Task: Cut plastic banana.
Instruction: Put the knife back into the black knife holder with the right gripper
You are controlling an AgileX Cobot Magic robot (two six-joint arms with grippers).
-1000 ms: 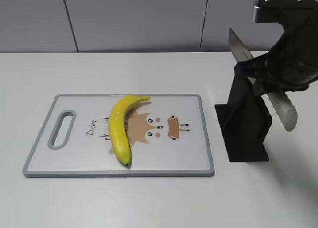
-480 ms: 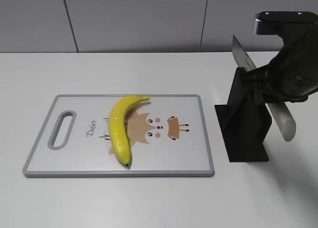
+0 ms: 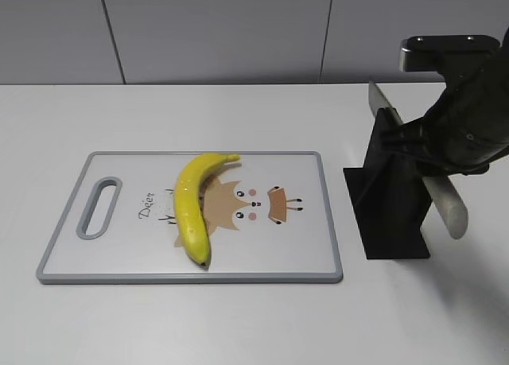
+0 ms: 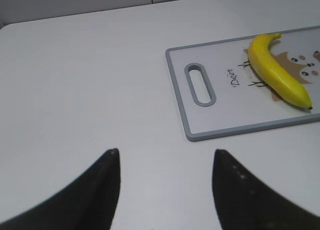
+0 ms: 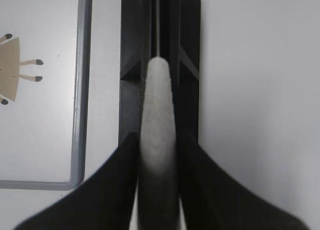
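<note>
Right gripper [image 5: 156, 190] has lowered slightly since earlier, bringing the grey-handled steel knife [image 3: 445, 202] down at the black plastic knife stand [image 3: 394, 202] near the desk's right edge, fingers clamped on its handle. Left gripper [image 4: 165, 162] hovers spread apart over the desk's left side. Glossy yellow plastic banana [image 3: 191, 206] lies mid-desk on the grey-rimmed white cutting board [image 3: 306, 222].

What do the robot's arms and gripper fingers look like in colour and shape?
The right arm is glossy black and bulky, topped by a grey-edged black block. The left gripper has matte black fingers tapering to blunt tips. The right gripper has similar curved black fingers. No cables or markings show.
</note>
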